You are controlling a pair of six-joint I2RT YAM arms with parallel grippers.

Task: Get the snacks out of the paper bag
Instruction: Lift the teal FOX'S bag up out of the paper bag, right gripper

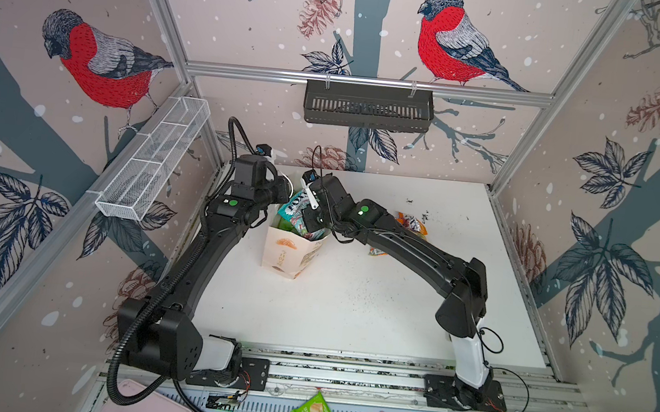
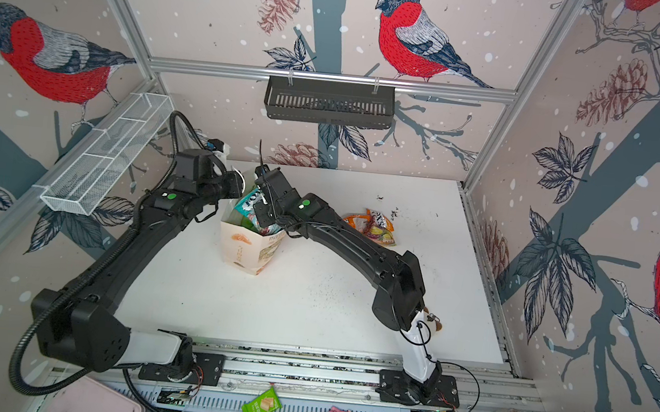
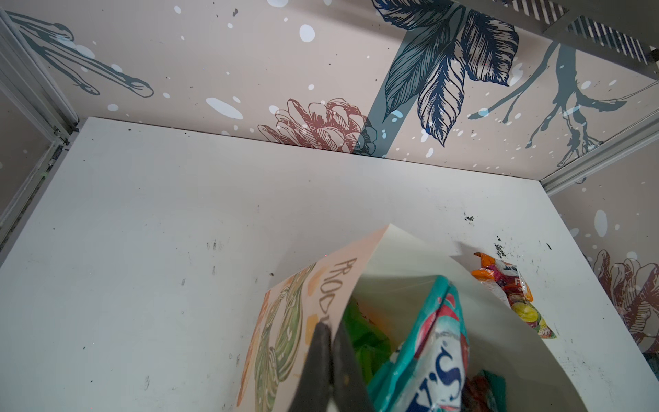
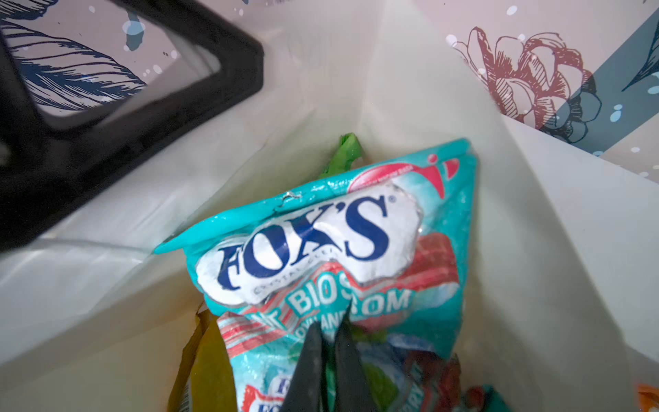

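The bag stands upright on the worktop, left of the middle and nearer the back edge. The left gripper is clamped on the rim of the bag's left wall, which steadies it and holds the mouth apart. Inside, the teal packet stands on end, its long axis running with the bag's height and its top poking above the rim. The right gripper, reaching into the mouth from the right, is pinched on the packet's face about midway down. This arm has the packet, so the way out looks to be straight up along that axis. A green packet sits deeper in the bag. An orange packet already lies on the worktop to the bag's right, toward the back edge.
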